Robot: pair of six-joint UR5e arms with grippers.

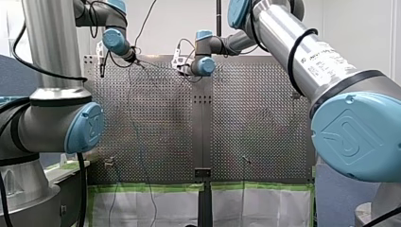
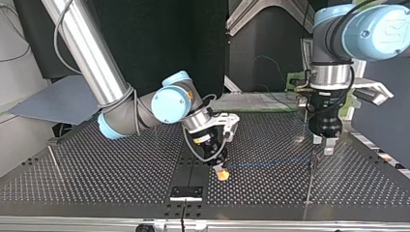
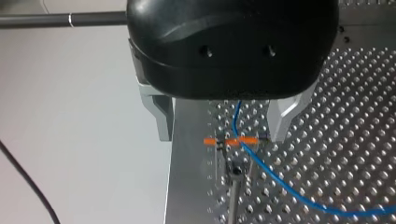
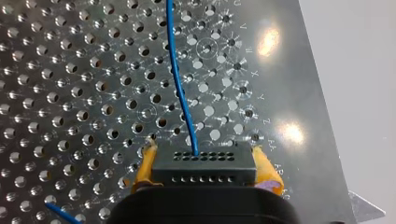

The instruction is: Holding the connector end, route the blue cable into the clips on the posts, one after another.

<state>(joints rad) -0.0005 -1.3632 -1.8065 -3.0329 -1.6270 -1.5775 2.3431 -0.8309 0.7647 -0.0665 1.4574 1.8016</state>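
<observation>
2 grippers up. Top view, lower centre: your right gripper (image 2: 222, 172) clamped on connector (image 4: 204, 169); blue cable (image 2: 270, 162) runs horiz. toward frame right to orange clip (image 3: 231, 140) on post (image 3: 233, 186). Left gripper (image 3: 222, 134) straddles it there, fingers (image 3: 283, 119) wide apart, gripping nothing. Seated? can't tell.

Slack blue cable (image 2: 270, 163) across table (image 2: 96, 183) — barrier; post (image 2: 310, 186) under left end effector (image 2: 324, 146); elsewhere open.

Blue cable (image 4: 181, 93) from black connector (image 4: 205, 167)
</observation>
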